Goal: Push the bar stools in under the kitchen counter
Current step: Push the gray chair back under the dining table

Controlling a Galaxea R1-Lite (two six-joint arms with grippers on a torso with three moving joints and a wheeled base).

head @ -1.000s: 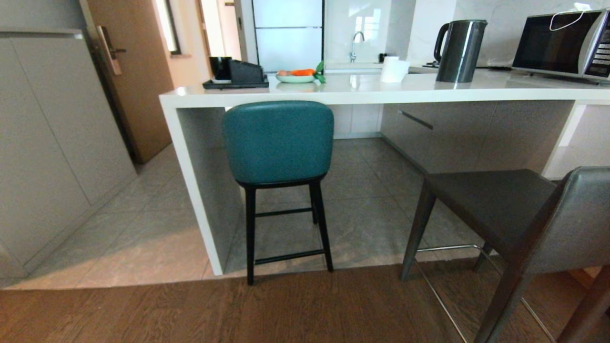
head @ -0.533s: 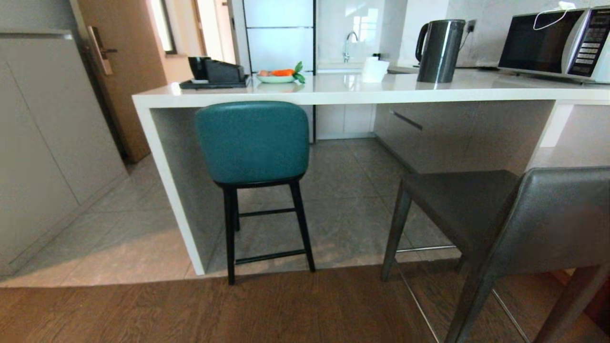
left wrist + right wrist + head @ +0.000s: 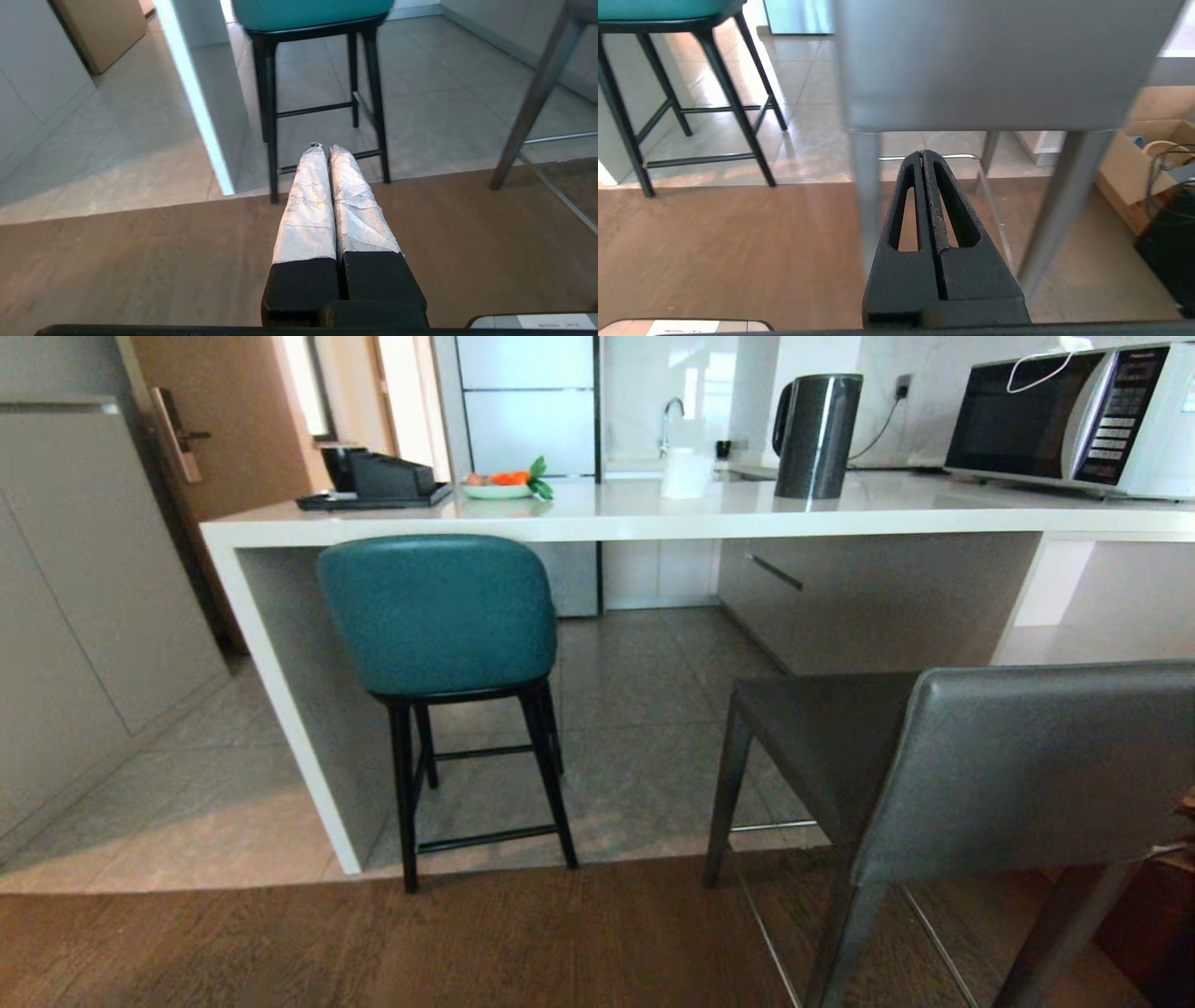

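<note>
Under the kitchen counter [image 3: 653, 518] stands one teal stool [image 3: 439, 616], beside the white side panel with its seat below the top, while one grey stool [image 3: 980, 756] stands out on the wooden floor [image 3: 373, 943], its back toward the robot. On the counter I count one kettle [image 3: 817, 434], one microwave [image 3: 1064, 415], one plate of vegetables [image 3: 499, 485] and one black tray [image 3: 373, 490]. Both grippers hang low and hold nothing: the left gripper [image 3: 325, 150] with fingers pressed together faces the teal stool's legs, and the right gripper [image 3: 923, 154], also closed, is just behind the grey stool's back.
</note>
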